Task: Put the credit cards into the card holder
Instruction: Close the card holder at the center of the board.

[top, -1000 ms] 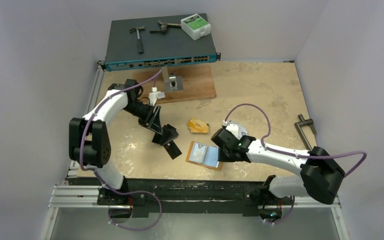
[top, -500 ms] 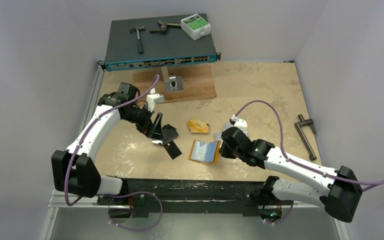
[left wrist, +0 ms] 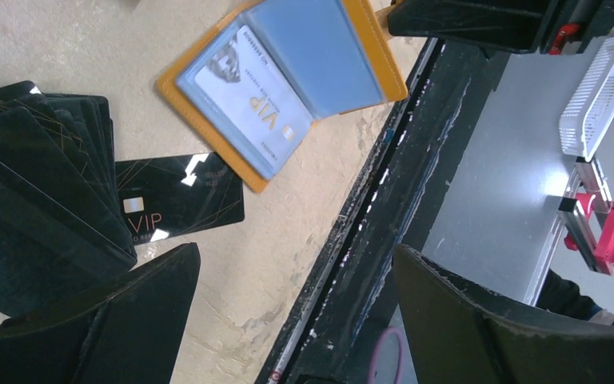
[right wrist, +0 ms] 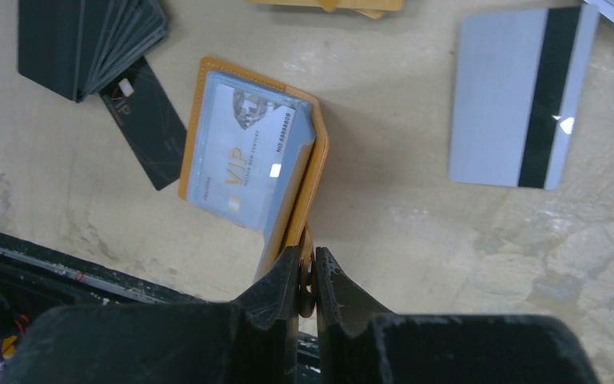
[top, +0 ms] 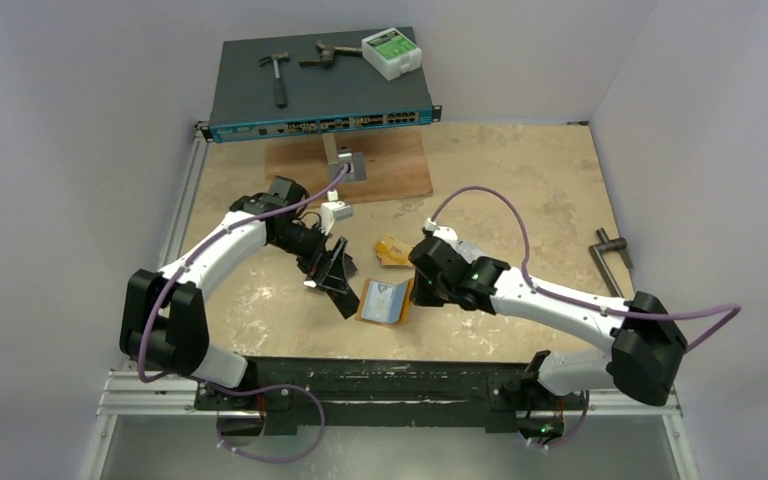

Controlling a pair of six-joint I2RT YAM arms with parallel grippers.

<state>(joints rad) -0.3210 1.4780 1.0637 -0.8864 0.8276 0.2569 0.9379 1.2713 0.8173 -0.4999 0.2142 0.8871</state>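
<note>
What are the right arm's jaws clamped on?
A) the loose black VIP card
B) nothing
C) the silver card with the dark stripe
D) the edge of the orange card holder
D: in the right wrist view the right arm's jaws are shut on the orange edge of the card holder, while the striped silver card and the black VIP card lie apart on the table, untouched.

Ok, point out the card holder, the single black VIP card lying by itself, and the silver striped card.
card holder [right wrist: 252,152]: right wrist view, clear sleeve at its middle.
black VIP card [left wrist: 180,200]: left wrist view, middle of its face.
silver striped card [right wrist: 496,96]: right wrist view, plain silver face.
</note>
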